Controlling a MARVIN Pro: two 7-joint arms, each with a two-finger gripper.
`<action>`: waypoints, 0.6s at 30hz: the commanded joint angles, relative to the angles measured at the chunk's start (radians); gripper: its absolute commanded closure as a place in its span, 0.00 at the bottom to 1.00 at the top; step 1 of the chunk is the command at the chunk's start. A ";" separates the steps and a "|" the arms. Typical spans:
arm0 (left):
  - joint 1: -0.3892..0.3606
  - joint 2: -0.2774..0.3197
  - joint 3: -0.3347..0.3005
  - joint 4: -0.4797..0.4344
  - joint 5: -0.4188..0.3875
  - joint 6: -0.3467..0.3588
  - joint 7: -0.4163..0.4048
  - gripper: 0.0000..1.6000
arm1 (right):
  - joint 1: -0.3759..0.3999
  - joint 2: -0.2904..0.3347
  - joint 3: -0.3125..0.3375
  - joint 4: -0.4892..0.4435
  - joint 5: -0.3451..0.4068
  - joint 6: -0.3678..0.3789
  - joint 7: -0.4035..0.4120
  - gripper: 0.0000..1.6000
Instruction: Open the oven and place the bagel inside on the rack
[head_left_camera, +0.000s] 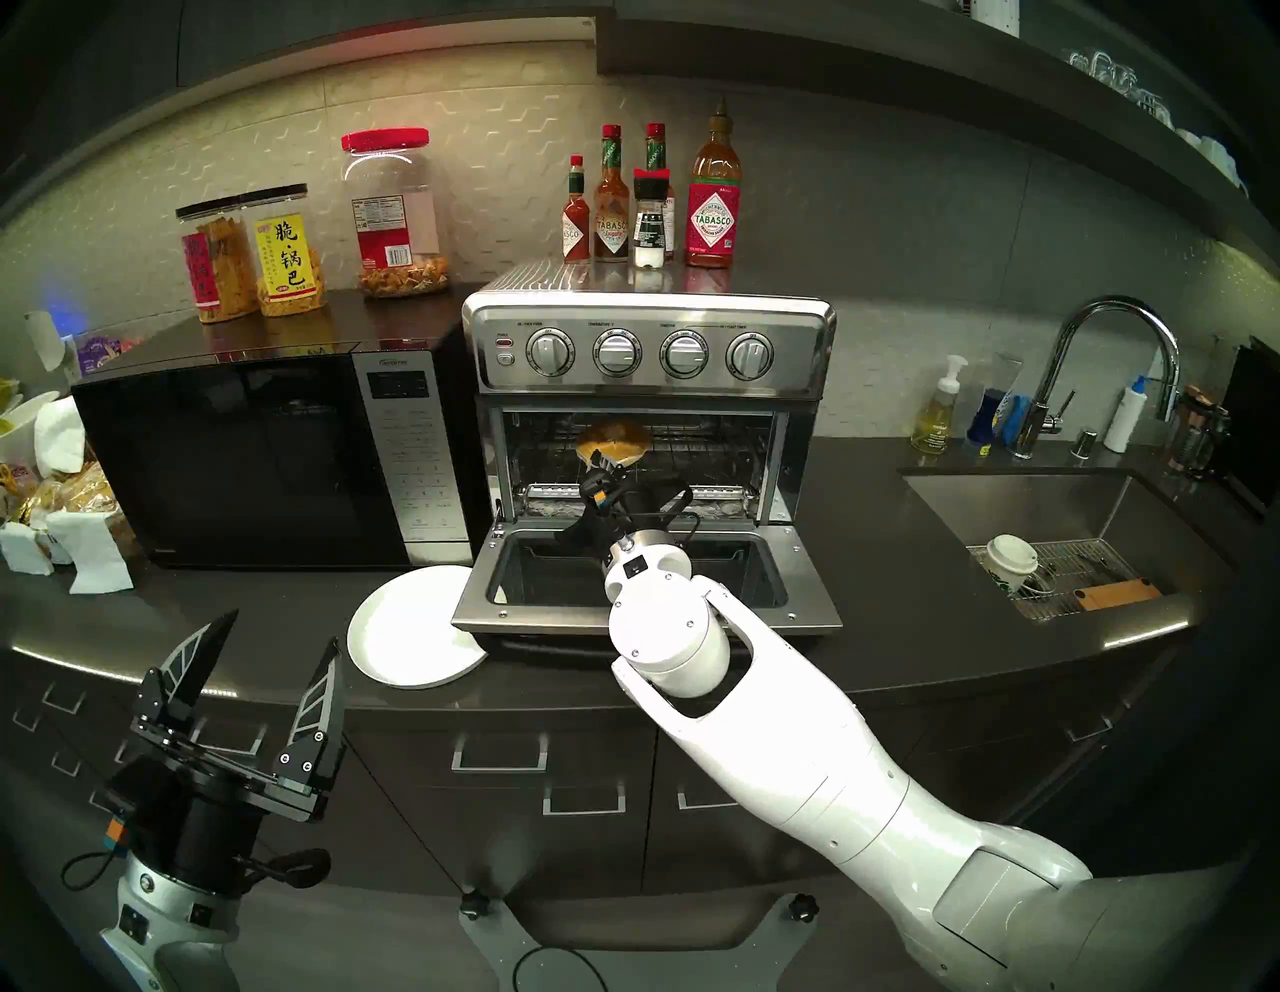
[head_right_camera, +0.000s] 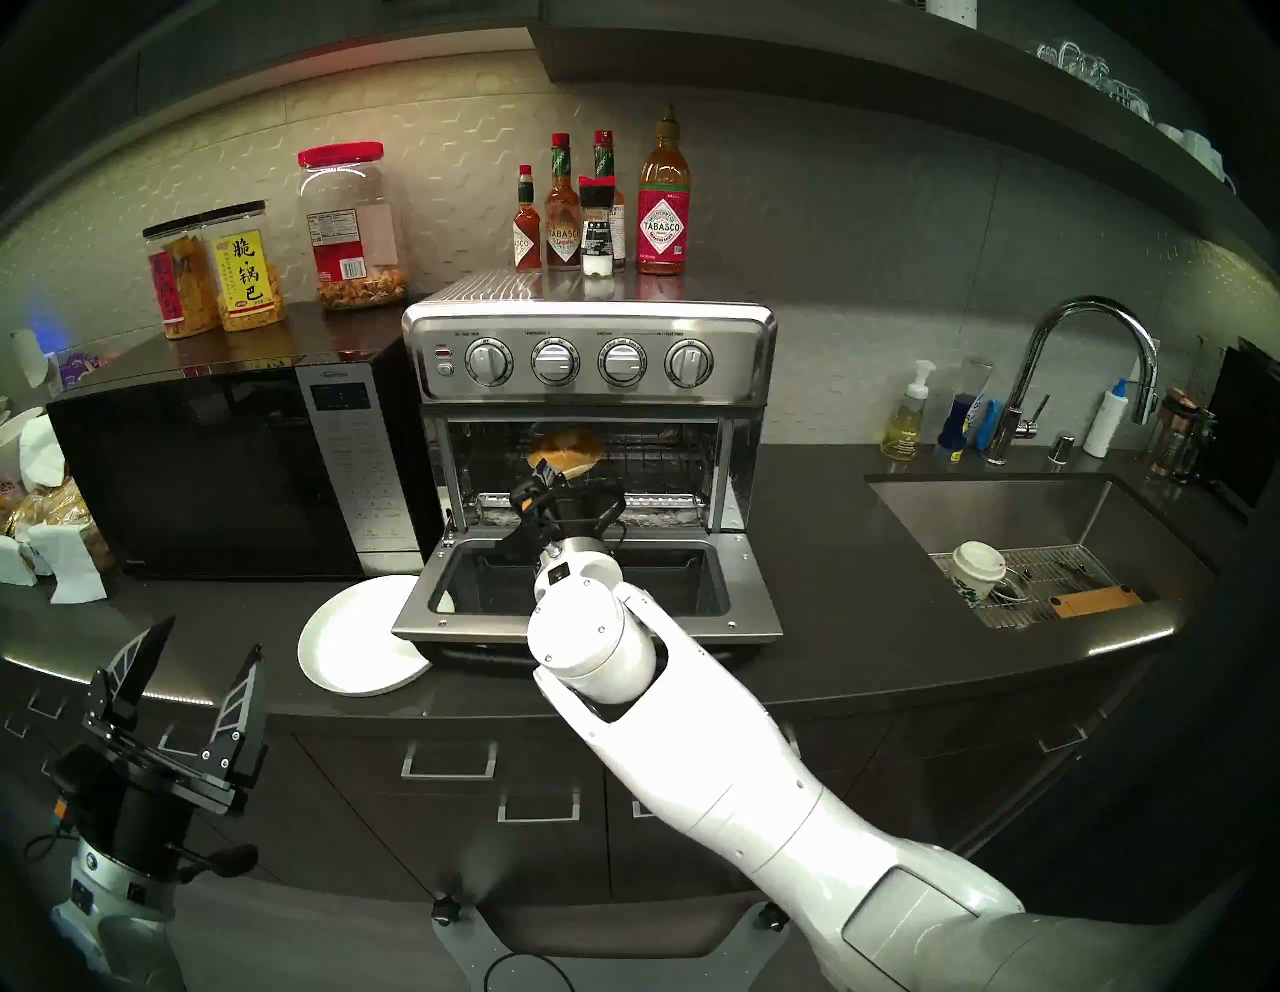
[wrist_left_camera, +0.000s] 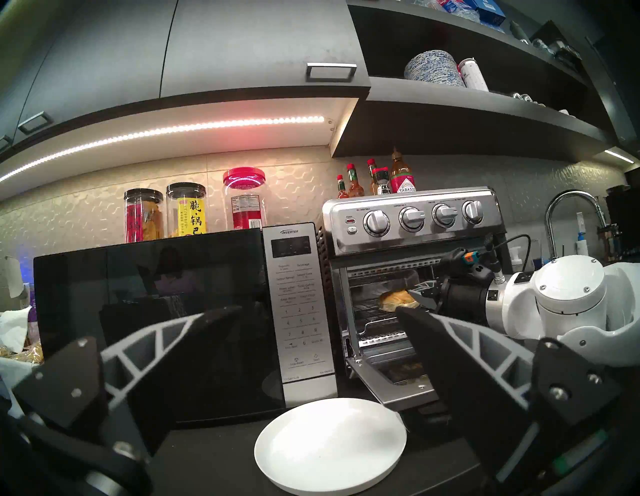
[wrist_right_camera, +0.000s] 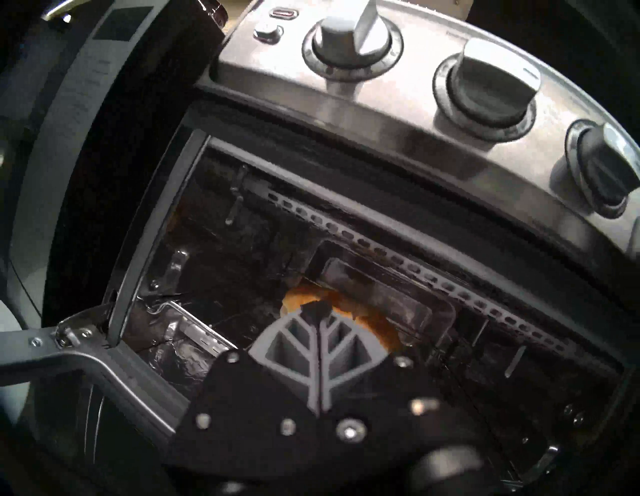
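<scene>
The stainless steel oven (head_left_camera: 647, 346) stands with its glass door (head_left_camera: 651, 609) dropped flat open. My right gripper (head_left_camera: 609, 465) reaches into the cavity and is shut on nothing, at the near edge of the golden-brown bagel (head_left_camera: 613, 440). The bagel is at the left of the wire rack (head_left_camera: 713, 450), at about rack height; I cannot tell whether they touch. In the right wrist view the bagel (wrist_right_camera: 381, 329) shows just past the closed fingertips (wrist_right_camera: 317, 308). It also shows in the left wrist view (wrist_left_camera: 394, 299). My left gripper (head_left_camera: 280, 630) is open and empty, low at the front left.
A white plate (head_left_camera: 409, 623) lies partly under the door's left corner. A foil-covered tray (head_left_camera: 720, 502) sits below the rack. A black microwave (head_left_camera: 242, 450) stands left of the oven. Sauce bottles (head_left_camera: 651, 208) stand on the oven. The sink (head_left_camera: 1039, 526) is at the right.
</scene>
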 joint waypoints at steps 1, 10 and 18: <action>-0.003 0.000 -0.001 -0.023 0.000 -0.002 0.000 0.00 | -0.028 0.076 0.004 -0.114 -0.017 -0.027 0.005 1.00; -0.005 -0.001 -0.001 -0.023 -0.001 -0.003 -0.002 0.00 | -0.061 0.160 0.009 -0.233 -0.030 -0.055 0.030 1.00; -0.005 -0.003 -0.001 -0.023 -0.002 -0.002 -0.004 0.00 | -0.131 0.258 0.011 -0.356 -0.035 -0.040 0.077 1.00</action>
